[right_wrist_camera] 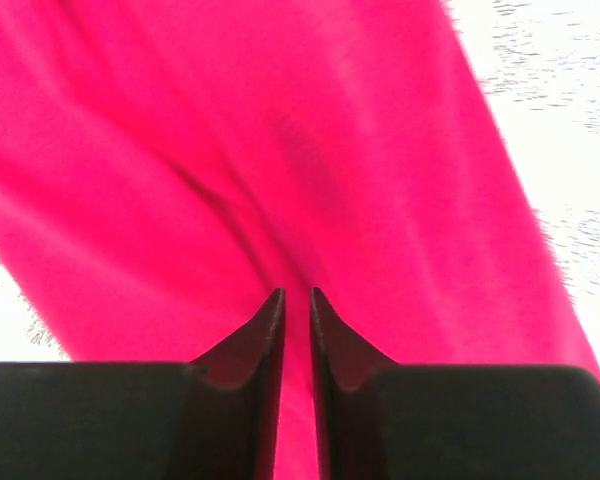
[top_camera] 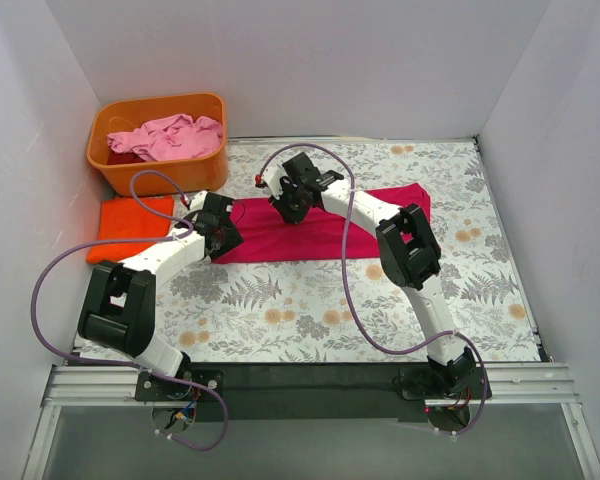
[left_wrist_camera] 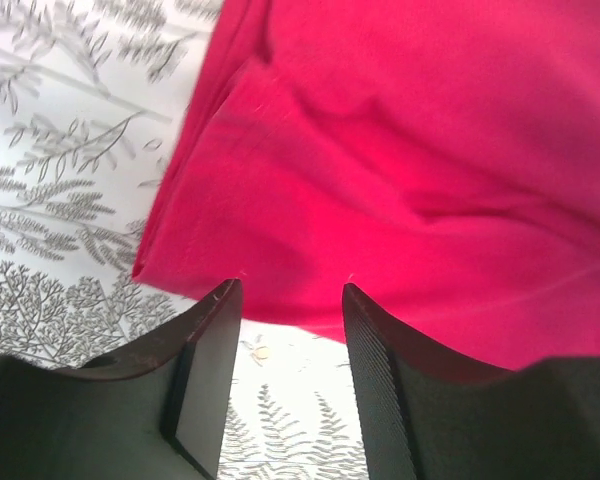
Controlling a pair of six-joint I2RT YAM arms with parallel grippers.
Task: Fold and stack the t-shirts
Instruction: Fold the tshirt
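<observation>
Fern-print tabletop (top_camera: 280, 310), white walls (top_camera: 330, 70); left hand (left_wrist_camera: 285, 290) parted, empty; right hand (right_wrist_camera: 297, 292) slit-narrow over magenta-red t-shirt (top_camera: 290, 243), grip unclear.

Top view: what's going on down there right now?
Both arms are over the magenta shirt, which lies as a long folded strip. The left end effector sits open at its left end. The right end effector is over the middle of its width, jaws nearly together, grip unclear. An orange shirt lies folded at left, and a pink shirt sits in the tub.
</observation>
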